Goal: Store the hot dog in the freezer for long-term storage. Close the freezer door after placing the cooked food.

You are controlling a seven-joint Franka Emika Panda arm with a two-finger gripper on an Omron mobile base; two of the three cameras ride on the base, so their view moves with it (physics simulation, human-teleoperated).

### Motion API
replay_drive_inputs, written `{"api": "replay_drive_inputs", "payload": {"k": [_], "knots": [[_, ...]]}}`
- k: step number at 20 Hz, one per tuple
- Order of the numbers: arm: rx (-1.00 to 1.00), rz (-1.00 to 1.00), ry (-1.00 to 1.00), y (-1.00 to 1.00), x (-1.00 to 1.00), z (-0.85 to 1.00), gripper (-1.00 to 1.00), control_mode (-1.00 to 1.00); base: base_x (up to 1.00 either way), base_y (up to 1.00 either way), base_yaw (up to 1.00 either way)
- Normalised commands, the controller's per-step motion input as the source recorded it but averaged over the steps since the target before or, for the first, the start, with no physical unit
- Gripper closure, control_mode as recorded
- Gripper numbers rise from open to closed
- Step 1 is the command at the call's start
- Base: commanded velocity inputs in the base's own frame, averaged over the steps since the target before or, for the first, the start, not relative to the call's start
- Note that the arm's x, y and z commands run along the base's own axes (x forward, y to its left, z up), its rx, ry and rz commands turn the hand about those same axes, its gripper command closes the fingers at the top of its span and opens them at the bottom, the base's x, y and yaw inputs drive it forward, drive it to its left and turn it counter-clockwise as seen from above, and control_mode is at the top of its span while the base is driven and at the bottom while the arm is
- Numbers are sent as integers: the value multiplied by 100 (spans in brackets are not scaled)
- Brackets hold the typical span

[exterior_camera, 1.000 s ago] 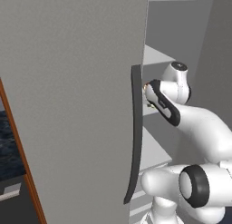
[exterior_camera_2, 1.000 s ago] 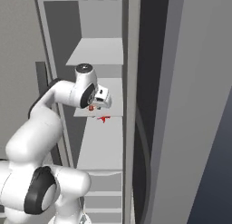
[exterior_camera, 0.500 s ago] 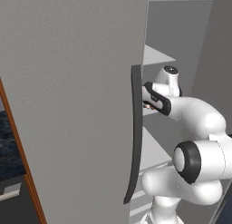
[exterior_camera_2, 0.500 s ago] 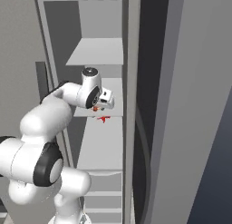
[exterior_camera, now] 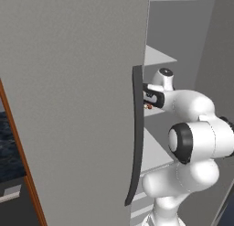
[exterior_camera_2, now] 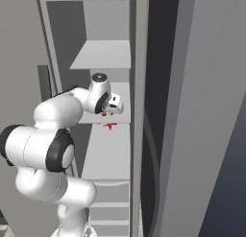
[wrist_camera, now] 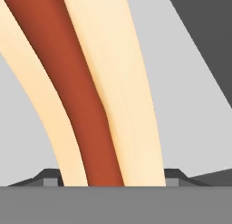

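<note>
In the left base view the gripper [exterior_camera: 147, 106] reaches past the open freezer door [exterior_camera: 73, 106] into the freezer, a speck of the hot dog [exterior_camera: 146, 107] at its tips. In the right base view the hot dog [exterior_camera_2: 104, 113] hangs just above a freezer shelf [exterior_camera_2: 108, 152]. In the hand view the fingertips [wrist_camera: 49, 177] flank the hot dog [wrist_camera: 88, 105], jaws narrowly parted and apparently clamping it; judged light, soft and crushable, so grip mid-length across the bun, gently.

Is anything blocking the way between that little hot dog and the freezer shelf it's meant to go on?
Nothing visible does. The freezer door stands open, and the gripper holds the hot dog already inside the freezer, just above a bare shelf.
</note>
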Motion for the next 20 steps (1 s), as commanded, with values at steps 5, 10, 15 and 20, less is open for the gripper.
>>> {"api": "replay_drive_inputs", "payload": {"k": [5,10,15,20], "knots": [[-1,0,0,0,54,-23,100,-100,0,0,0],[-1,0,0,0,53,-25,100,-100,0,0,0],[-1,0,0,0,47,-28,100,-100,0,0,0],[0,0,0,0,32,-27,100,-100,0,0,0]]}}
